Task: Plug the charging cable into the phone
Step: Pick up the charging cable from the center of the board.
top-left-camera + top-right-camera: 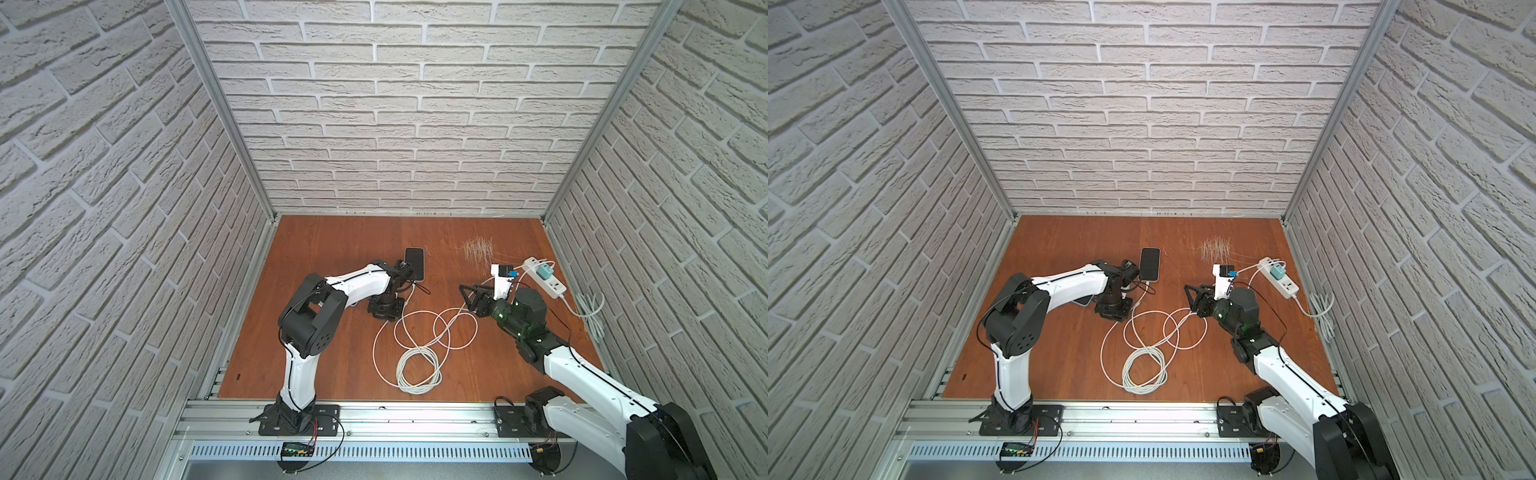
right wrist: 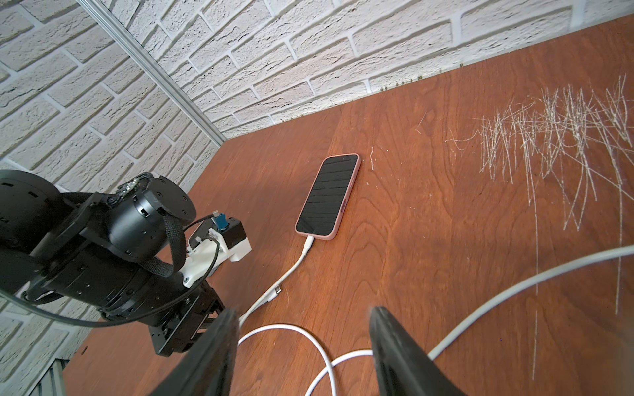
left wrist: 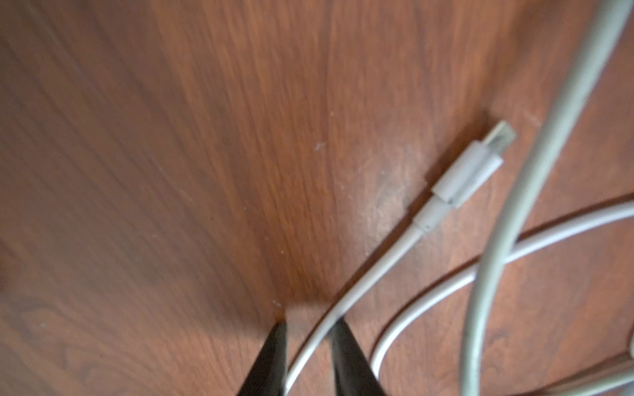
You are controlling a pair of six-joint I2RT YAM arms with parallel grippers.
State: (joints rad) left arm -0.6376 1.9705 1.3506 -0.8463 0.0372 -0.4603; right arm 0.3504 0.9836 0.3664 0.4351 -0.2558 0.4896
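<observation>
A: Phone?
B: The phone (image 2: 327,195) is being seen flat on the table (image 1: 332,249), far centre. A white plug (image 2: 308,245) is touching its near end (seating cannot be told).
A: Grippers?
B: The charging cable (image 3: 377,271) is being straddled by the left gripper (image 3: 308,325), with a narrow gap and no pinch. A bare connector (image 3: 470,168) is lying just beyond. The right gripper (image 2: 303,312) is being held wide and empty.

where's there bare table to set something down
Bare: the back strip of the table between the wall and the phone, and the front patch between the coiled cable and the right arm. Crowded: the middle around that cable, and the right edge by the power strip.
</observation>
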